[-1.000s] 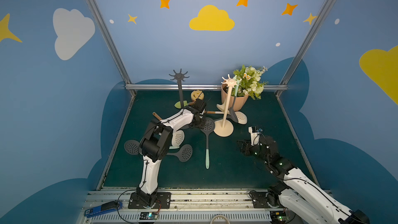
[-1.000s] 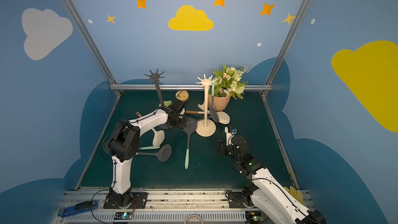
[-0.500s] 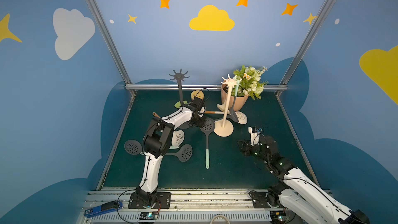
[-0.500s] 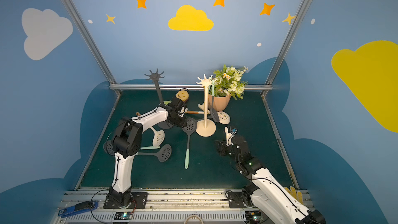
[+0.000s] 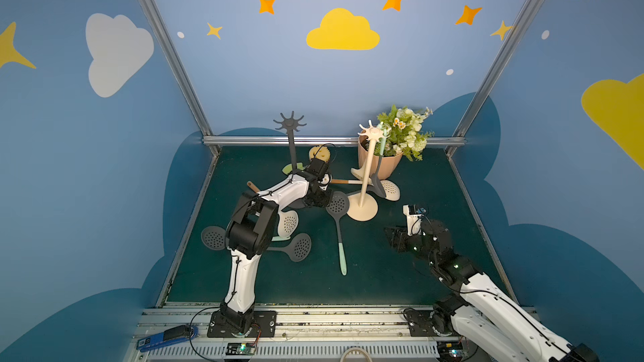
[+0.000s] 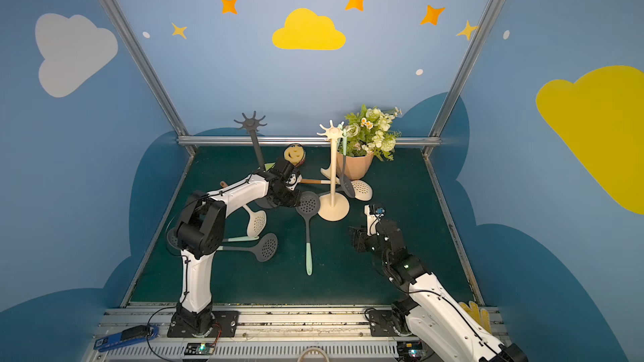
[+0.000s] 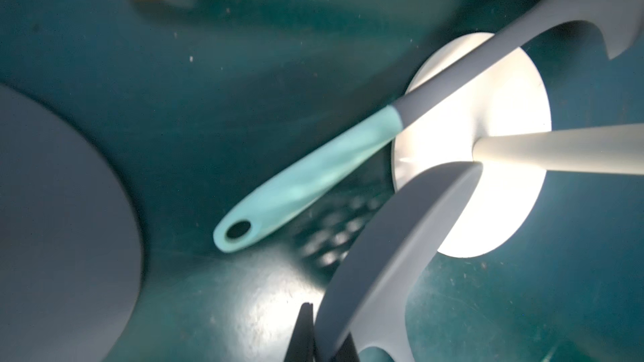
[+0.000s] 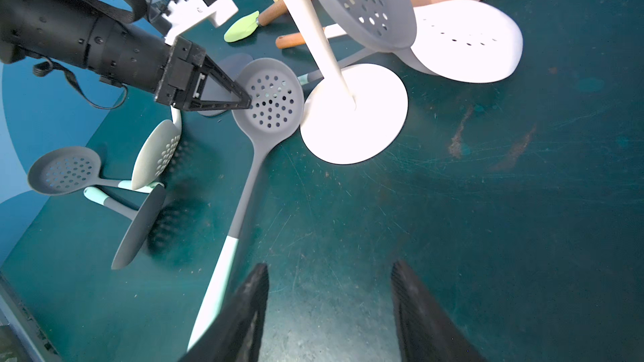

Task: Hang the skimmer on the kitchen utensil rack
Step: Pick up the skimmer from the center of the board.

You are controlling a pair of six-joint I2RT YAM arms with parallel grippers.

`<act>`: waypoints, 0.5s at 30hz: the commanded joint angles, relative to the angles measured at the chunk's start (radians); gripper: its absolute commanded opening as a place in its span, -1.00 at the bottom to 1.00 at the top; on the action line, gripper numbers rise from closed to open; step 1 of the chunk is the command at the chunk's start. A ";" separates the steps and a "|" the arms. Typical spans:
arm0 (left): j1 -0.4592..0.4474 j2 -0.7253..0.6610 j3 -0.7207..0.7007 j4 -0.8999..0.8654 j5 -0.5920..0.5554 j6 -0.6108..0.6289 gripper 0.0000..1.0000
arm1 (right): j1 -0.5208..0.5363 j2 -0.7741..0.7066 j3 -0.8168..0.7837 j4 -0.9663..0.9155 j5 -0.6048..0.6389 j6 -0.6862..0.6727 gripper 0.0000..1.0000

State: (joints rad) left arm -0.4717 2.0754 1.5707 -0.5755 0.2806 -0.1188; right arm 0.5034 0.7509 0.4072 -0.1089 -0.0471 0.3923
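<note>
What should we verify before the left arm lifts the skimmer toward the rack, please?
1. Left gripper shut on the grey skimmer at its head rim: ok.
2. Grip firm enough to lift: cannot tell.
3. Cream rack upright: ok.
4. Free hooks at the rack top, beside the hanging skimmer: ok.
5. Right gripper open, apart from the grey skimmer's handle: ok.
6. Skimmer head clear of the rack base: cannot tell.
</note>
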 commanded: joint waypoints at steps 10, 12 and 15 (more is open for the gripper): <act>-0.010 -0.175 -0.134 0.038 0.047 -0.208 -0.93 | 0.022 -0.029 -0.011 0.018 -0.047 0.084 0.10; -0.019 -0.210 -0.162 0.048 0.069 -0.225 -0.93 | 0.035 -0.028 -0.019 0.036 -0.045 0.108 0.10; -0.043 -0.271 -0.199 0.038 0.088 -0.215 -0.93 | 0.053 -0.022 -0.021 0.054 -0.060 0.114 0.10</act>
State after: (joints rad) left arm -0.4923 1.8622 1.3895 -0.5430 0.3244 -0.3069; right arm 0.5411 0.7334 0.3996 -0.0914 -0.0906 0.4747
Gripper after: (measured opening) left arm 0.064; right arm 0.552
